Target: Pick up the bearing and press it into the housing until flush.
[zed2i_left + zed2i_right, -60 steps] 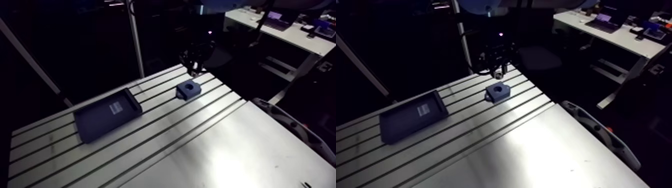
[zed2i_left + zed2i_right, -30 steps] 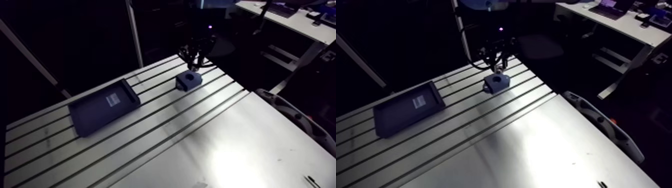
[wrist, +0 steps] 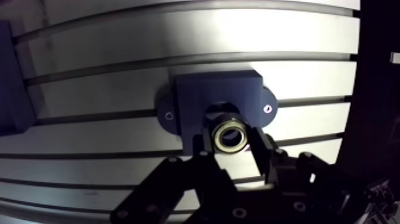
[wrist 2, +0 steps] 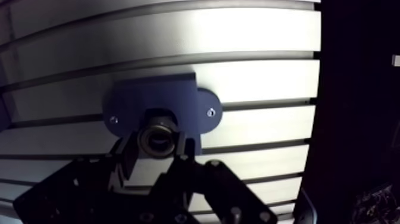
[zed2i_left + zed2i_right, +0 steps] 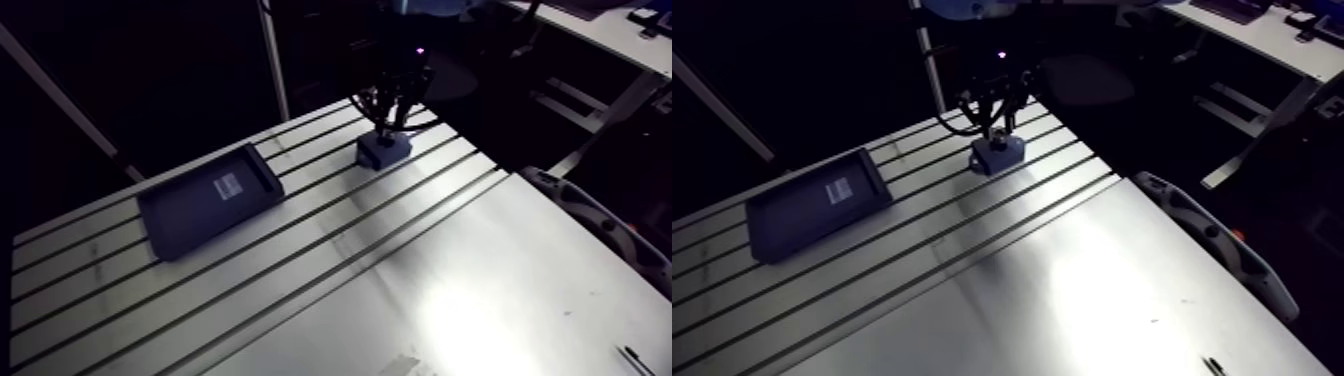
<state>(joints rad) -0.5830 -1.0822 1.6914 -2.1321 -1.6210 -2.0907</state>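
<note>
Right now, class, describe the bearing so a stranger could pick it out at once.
On the slotted table, find the dark blue housing. Over its bore the gripper clamps the bearing: a small shiny metal ring, the only bright round part among dark ones.

1. A dark flat rectangular tray (image 5: 208, 200) lies on the left of the slotted aluminium table (image 5: 400, 260).
2. A dark blue flanged housing block (image 5: 383, 150) sits right of the tray, near the table's far edge.
3. The two-finger gripper (image 3: 231, 138) stands over the housing, with the metal ring bearing (image 3: 221, 138) between its fingers, above the bore.
</note>
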